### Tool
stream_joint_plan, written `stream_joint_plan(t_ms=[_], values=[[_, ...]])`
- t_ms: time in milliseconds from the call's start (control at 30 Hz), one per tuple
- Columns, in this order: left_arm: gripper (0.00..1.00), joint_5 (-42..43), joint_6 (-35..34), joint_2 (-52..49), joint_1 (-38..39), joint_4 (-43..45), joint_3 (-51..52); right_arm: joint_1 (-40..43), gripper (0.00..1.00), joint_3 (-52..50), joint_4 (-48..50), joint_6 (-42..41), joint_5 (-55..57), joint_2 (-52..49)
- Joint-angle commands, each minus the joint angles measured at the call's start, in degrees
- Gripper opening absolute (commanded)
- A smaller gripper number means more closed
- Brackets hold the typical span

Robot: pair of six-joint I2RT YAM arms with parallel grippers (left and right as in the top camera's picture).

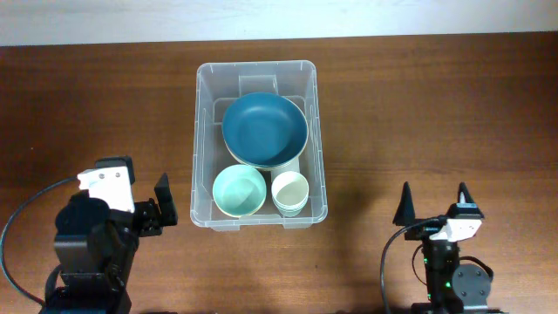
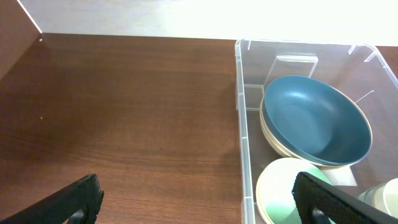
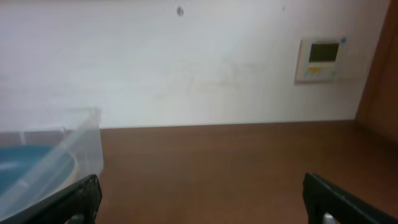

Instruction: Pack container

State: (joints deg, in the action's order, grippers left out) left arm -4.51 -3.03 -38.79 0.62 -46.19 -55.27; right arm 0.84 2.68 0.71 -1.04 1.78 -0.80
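Looking down from overhead, you find the container in the upper middle of the frame on the brown table, close beside the left gripper and well apart from the right arm. Inside it, a dark blue bowl fills the upper part; a cream rim peeks out beneath it, but whatever it sits on is mostly hidden. Below it, a mint bowl sits at lower left and a small cream cup at lower right, just beside each other. The cup shows more than one rim, so you cannot tell how many are nested there. The left gripper stands wide with nothing between its fingers, and its wrist view shows only the two dark fingertips at the bottom edge, with the mint bowl cut off there as well. The right gripper, at the lower right of the overhead frame, is also spread wide and holds nothing. Its wrist view catches just one corner of the container at far left, blurred. A pale rectangle on the container's upper wall is too faint for you to read. A wall panel at the upper right of the right wrist view has a small display, but its markings are too small to make out.
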Motion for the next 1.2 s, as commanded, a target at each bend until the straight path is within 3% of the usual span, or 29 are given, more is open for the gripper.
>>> stream_joint_plan(t_ms=[0,1167], values=[[1.00,0.6,-0.8,0.2,0.1,0.1,0.4,0.4,0.99,-2.4,-2.1,0.4,-2.8,0.6],[1.00,-0.9,1.2,2.1,0.1,-0.8,3.0,0.3,0.99,-2.4,-5.1,0.4,-3.1,0.5]])
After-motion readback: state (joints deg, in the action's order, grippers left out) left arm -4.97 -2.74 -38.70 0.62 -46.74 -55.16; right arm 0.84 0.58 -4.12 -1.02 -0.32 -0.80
